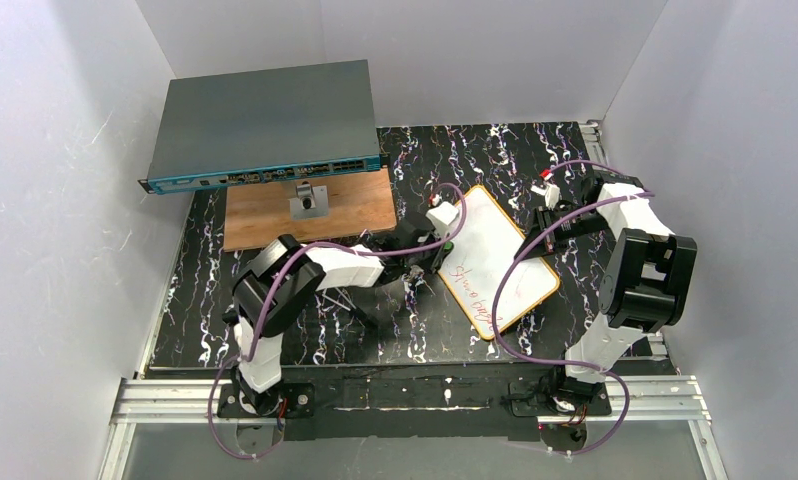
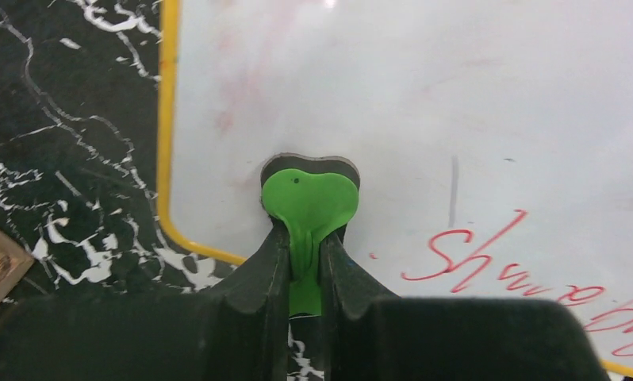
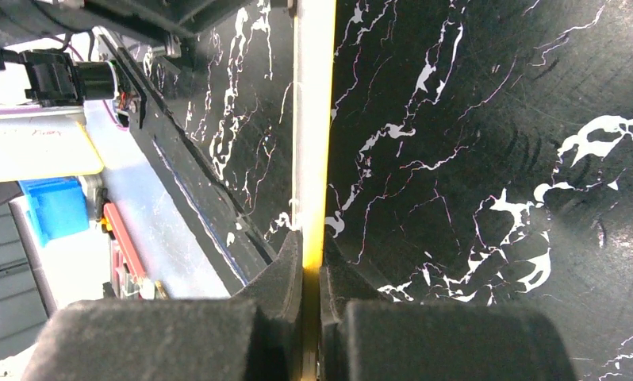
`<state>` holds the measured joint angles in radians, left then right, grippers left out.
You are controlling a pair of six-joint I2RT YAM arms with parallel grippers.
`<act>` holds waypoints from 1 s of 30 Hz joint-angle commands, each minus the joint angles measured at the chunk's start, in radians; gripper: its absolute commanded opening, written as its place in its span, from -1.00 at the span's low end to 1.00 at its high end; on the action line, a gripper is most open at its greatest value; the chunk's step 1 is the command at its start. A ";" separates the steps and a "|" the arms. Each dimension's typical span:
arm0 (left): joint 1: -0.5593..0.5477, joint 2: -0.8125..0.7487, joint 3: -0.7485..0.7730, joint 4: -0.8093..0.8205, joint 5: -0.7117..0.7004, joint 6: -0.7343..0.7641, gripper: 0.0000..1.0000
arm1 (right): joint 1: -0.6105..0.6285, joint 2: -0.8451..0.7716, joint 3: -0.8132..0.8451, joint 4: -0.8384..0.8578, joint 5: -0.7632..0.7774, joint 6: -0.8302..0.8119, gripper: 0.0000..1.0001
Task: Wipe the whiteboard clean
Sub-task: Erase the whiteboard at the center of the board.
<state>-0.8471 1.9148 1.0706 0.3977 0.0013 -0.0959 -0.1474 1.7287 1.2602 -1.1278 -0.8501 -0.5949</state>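
The whiteboard [image 1: 495, 262] is held tilted over the black marbled table, with a yellow-orange rim and red handwriting [image 1: 475, 285] on its near half. My left gripper [image 1: 443, 238] hangs over the board's far left part. It is shut on a small green eraser [image 2: 309, 202], whose dark pad presses on the white surface [image 2: 424, 103] near the rim. The red writing [image 2: 472, 254] lies just to its right. My right gripper [image 1: 547, 215] is at the board's right edge. In the right wrist view it [image 3: 312, 266] is shut on the rim [image 3: 313, 119], seen edge-on.
A brown wooden board [image 1: 355, 215] lies at the back left with a small grey block [image 1: 308, 203] on it. A blue-grey network switch [image 1: 265, 125] overhangs its far side. White walls close in the table on three sides, and an aluminium rail [image 1: 415, 400] runs along the near edge.
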 commanded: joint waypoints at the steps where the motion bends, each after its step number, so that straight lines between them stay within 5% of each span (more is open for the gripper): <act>1: -0.069 0.026 -0.012 -0.006 0.062 0.004 -1.00 | 0.040 -0.026 -0.021 -0.030 0.016 -0.128 -0.97; 10: 0.109 0.051 0.166 -0.170 0.103 -0.097 -1.00 | 0.040 -0.026 -0.024 -0.029 0.016 -0.131 -0.97; 18: 0.029 0.062 0.125 -0.162 0.419 0.085 -1.00 | 0.042 -0.026 -0.022 -0.040 0.003 -0.153 -0.97; 20: 0.005 0.044 0.077 -0.144 0.390 0.055 -1.00 | 0.046 -0.026 -0.022 -0.045 0.000 -0.160 -0.97; 22: 0.037 -0.010 0.062 -0.191 0.194 -0.022 -1.00 | 0.047 -0.042 -0.033 -0.035 0.008 -0.165 -0.97; 30: 0.004 -0.102 -0.016 -0.208 0.138 0.039 -1.00 | 0.047 -0.053 -0.036 -0.033 -0.003 -0.176 -0.97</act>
<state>-0.8162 1.8713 1.1110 0.2592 0.2153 -0.0883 -0.1238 1.7214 1.2415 -1.1488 -0.8600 -0.6395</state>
